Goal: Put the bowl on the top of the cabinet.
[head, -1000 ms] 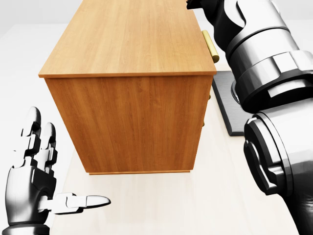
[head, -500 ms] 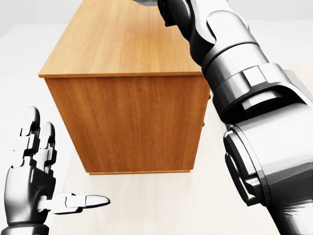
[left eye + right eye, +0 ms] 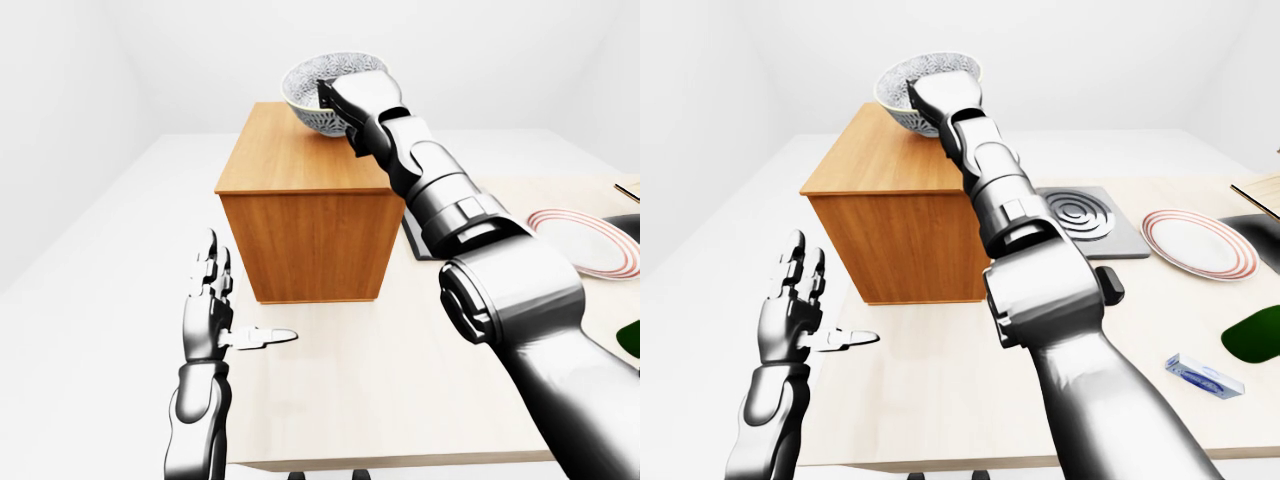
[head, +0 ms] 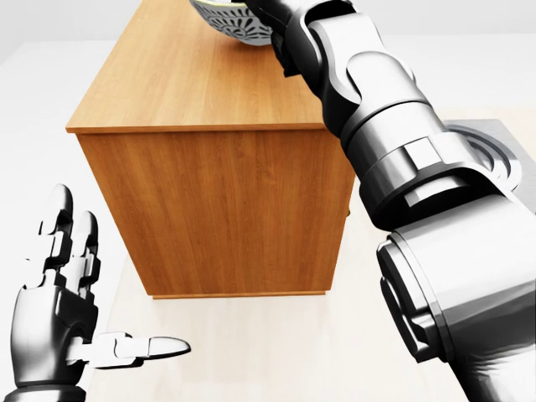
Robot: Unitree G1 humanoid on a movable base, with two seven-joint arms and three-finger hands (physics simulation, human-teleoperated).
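Left-eye view: your right hand (image 3: 335,100) grips the patterned white ceramic bowl (image 3: 312,93) over the brown wooden cabinet (image 3: 305,215); left hand (image 3: 213,318) spread open.

The right robot hand (image 3: 940,100) holds the bowl (image 3: 908,93) over the cabinet (image 3: 885,190).

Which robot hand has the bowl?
The right robot hand: it grips the bowl over the cabinet. The left robot hand hangs open and empty by the cabinet's side.
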